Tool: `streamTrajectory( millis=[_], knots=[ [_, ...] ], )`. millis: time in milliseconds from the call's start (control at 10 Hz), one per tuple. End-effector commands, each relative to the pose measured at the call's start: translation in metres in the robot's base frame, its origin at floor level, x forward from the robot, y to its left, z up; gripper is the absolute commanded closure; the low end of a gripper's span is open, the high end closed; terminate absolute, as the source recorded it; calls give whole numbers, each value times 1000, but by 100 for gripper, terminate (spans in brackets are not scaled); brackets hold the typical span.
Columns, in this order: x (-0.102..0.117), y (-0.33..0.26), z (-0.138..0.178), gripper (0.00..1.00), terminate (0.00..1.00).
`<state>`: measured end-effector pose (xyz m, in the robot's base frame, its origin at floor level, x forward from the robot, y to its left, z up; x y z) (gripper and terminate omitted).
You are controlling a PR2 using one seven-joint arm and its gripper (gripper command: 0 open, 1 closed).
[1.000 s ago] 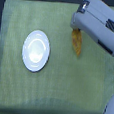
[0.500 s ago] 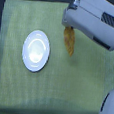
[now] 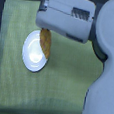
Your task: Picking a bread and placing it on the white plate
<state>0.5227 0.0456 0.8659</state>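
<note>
The bread (image 3: 45, 41), a tapered golden-orange loaf, hangs below the bulky grey-white gripper housing at the top of the exterior view. Its lower end overlaps the right edge of the white plate (image 3: 32, 50). The loaf's upper end disappears under the housing, so the fingers are hidden, but the loaf hangs from the gripper (image 3: 45, 30). Whether the bread touches the plate cannot be told from this view.
A yellow-green cloth (image 3: 60, 86) covers the table under the plate. The robot's large white arm and body (image 3: 104, 73) fills the exterior view's right side, from top to bottom. The cloth's front edge runs along the bottom of the view.
The gripper has carried the bread toward the exterior view's left, from the cloth beside the plate to over the plate's right rim. The arm now fills more of the view.
</note>
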Motion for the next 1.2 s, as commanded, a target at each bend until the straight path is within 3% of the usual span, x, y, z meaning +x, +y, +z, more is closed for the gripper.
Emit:
streamTrajectory(
  millis=[0, 200, 800, 900, 1100],
  knots=[
    [-30, 77, -20, 100, 0],
    [-47, 86, -44, 100, 0],
    [-43, 96, -51, 100, 0],
    [-43, 96, -52, 0, 0],
    [-41, 95, -52, 0, 0]
  ],
)
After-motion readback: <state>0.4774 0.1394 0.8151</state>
